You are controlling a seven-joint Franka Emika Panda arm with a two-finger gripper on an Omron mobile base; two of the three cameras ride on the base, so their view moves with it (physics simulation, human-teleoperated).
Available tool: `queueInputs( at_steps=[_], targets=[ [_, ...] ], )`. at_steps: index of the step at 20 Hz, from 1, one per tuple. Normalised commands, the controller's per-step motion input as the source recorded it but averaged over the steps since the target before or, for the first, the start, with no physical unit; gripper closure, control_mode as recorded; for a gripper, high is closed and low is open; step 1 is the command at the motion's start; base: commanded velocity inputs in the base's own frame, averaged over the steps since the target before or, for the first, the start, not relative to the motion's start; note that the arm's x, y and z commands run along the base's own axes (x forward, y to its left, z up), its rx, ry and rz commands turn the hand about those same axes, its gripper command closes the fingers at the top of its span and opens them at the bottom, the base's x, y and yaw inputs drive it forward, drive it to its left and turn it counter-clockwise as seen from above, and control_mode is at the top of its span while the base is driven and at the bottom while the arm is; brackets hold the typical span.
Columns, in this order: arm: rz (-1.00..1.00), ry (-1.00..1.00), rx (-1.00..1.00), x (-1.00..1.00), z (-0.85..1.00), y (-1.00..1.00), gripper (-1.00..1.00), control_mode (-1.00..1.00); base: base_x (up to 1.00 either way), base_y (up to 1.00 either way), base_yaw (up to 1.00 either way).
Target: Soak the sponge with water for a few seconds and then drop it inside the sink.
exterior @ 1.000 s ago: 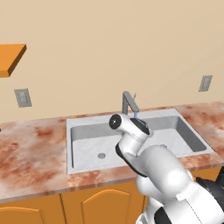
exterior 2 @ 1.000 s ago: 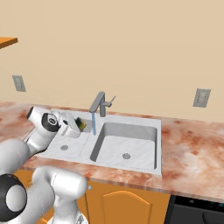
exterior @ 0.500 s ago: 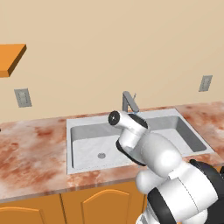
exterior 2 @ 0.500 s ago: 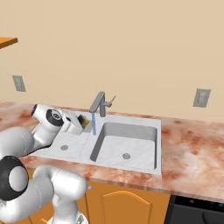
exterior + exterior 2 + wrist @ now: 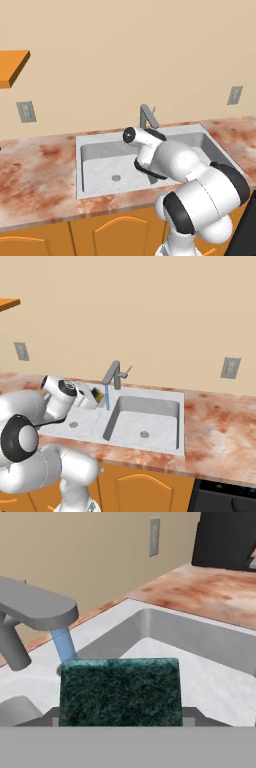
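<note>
So the sink point(image 5: 150, 421) sat in the marbled counter point(image 5: 215, 421), both basins visible from my right base cam, and the faucet point(image 5: 112, 373) was running a thin blue stream of water point(image 5: 107, 397). My gripper point(image 5: 95, 397) was clamped on the sponge point(image 5: 119, 692), green side facing the hand cam, held over the sink right beside that stream, just under the spout.

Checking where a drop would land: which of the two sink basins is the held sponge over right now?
The left basin, beside the arm. The sponge hangs over its right end by the water; the right basin lies past the stream.
</note>
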Motion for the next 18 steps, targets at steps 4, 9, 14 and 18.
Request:
queueInputs(
  at_steps=[4,9,14,18],
  targets=[
    [0.0,0.0,0.0,0.23,-0.15,0.0,1.0,-1.0,0.0,0.0,0.0],
    [0.0,0.0,0.0,0.22,-0.06,0.0,1.0,-1.0,0.0,0.0,0.0],
    [0.0,0.0,0.0,0.2,-0.21,0.0,1.0,-1.0,0.0,0.0,0.0],
    [0.0,0.0,0.0,0.19,-0.22,0.0,1.0,-1.0,0.0,0.0,0.0]
  ],
)
